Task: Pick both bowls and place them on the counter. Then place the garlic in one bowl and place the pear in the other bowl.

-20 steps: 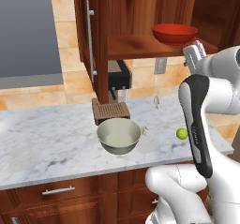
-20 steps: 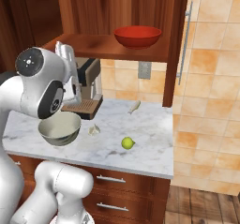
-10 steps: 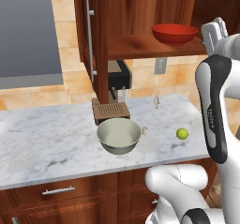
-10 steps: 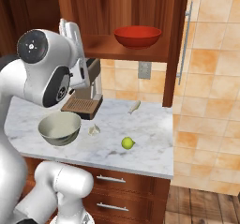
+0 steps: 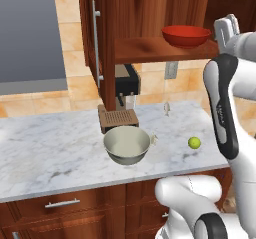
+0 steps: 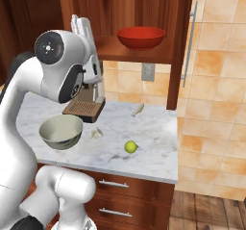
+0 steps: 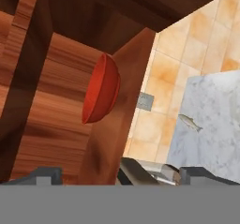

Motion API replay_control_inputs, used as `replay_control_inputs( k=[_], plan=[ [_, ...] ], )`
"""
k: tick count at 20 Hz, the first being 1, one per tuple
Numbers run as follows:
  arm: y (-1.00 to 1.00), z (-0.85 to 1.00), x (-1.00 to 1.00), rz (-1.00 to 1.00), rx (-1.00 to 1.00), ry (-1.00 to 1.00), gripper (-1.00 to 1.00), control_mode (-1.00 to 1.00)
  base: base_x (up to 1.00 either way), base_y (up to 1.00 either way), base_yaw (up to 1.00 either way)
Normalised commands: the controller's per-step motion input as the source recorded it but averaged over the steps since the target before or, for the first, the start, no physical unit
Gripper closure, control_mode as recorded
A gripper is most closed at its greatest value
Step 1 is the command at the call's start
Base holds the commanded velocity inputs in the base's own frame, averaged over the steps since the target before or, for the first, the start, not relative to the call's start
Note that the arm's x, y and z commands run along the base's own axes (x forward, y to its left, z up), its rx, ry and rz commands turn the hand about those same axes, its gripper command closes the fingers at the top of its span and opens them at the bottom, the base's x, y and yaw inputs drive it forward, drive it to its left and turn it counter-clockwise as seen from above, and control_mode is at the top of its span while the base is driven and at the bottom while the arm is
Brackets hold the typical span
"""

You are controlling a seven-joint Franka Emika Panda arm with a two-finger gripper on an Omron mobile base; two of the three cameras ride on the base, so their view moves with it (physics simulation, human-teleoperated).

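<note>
We face a simulated kitchen with orange-tan tiled walls, a white marble counter (image 5: pixel 45 153) veined in grey on reddish-brown cabinets, and an open wooden wall cupboard above it.

Going left to right in the left base view, we first see bare marble, then a dark coffee machine (image 5: pixel 125 90) against the wall with a brown slatted tray (image 5: pixel 118 119) at its foot. Just in front of that tray sits the grey-beige bowl (image 5: pixel 127 145), deep, with a pale cream inside, upright near the counter's front edge. The garlic (image 6: pixel 96 134), a tiny whitish bulb, lies just beside this bowl on its right, and we cannot tell whether the two touch. Farther back near the wall lies a small pale fish-shaped object (image 6: pixel 137 109). Right of the bowl and well apart from it rests the pear (image 5: pixel 194 142), a small round bright yellow-green fruit.

Above, on the brown wooden shelf (image 5: pixel 150 49) of the cupboard, stands the red bowl (image 5: pixel 186 35), glossy, shallow and upright. In the hand view it appears rolled onto its side, since the camera is tilted.

The gripper (image 5: pixel 228 29) is raised to shelf height, just to the right of the red bowl in the left base view and apart from it. In the hand view its two dark fingertips (image 7: pixel 44 174) stand wide apart with nothing between them.
</note>
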Motion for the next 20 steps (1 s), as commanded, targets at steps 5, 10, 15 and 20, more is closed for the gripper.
replay_control_inputs(
  k=[5,10,15,20],
  plan=[
    [-0.21,0.01,0.56,0.00,0.02,0.03,-1.00,-1.00,0.00,0.00,0.00],
    [-0.25,0.00,0.43,0.00,0.11,0.06,-1.00,-1.00,0.00,0.00,0.00],
    [-0.09,-0.03,0.48,0.00,0.12,0.03,-1.00,-1.00,0.00,0.00,0.00],
    [-0.04,-0.10,0.53,0.00,0.06,0.01,-1.00,-1.00,0.00,0.00,0.00]
  ],
)
